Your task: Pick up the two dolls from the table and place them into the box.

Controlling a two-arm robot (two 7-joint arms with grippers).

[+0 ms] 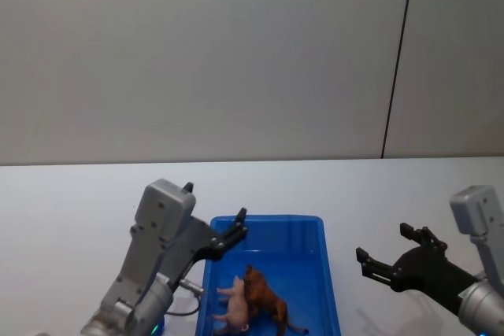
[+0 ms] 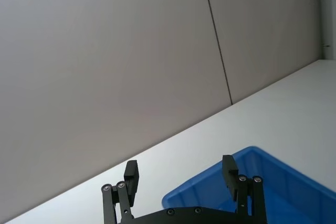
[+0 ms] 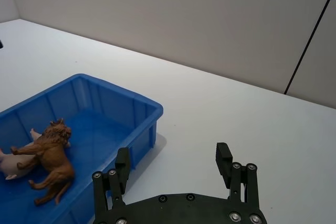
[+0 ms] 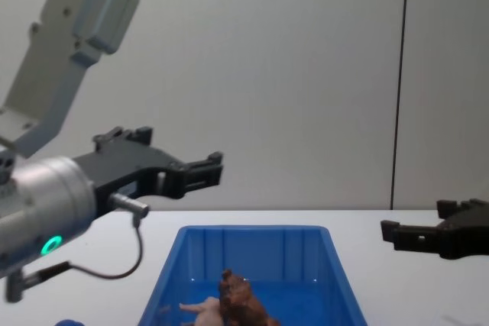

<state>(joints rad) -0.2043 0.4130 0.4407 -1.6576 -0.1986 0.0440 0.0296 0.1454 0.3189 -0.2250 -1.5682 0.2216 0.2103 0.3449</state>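
Both dolls lay inside the blue box [image 1: 268,219] on the white desk [image 1: 79,194], in the part of the bin nearest the robot. The reddish-brown lion [image 1: 264,297] was pressed against the pale pink pig [image 1: 234,308], which lay on the lion's left; the two figurines touched, and both rested on the floor of the box, apart from its far wall.

The left hand [image 2: 179,167] hung in the air above the far left corner of the box, its two black fingers spread wide and holding nothing. From the chest view it stood well above the rim, pointing forward toward the grey wall [image 1: 236,53] behind the desk.

The right hand [image 1: 384,243] hovered over the bare desk to the right of the box, clear of the bin's right rim. Its fingers were likewise parted and empty. In the right wrist view the box's corner and both dolls lay off to one side of the spread fingers, with white desk between them.
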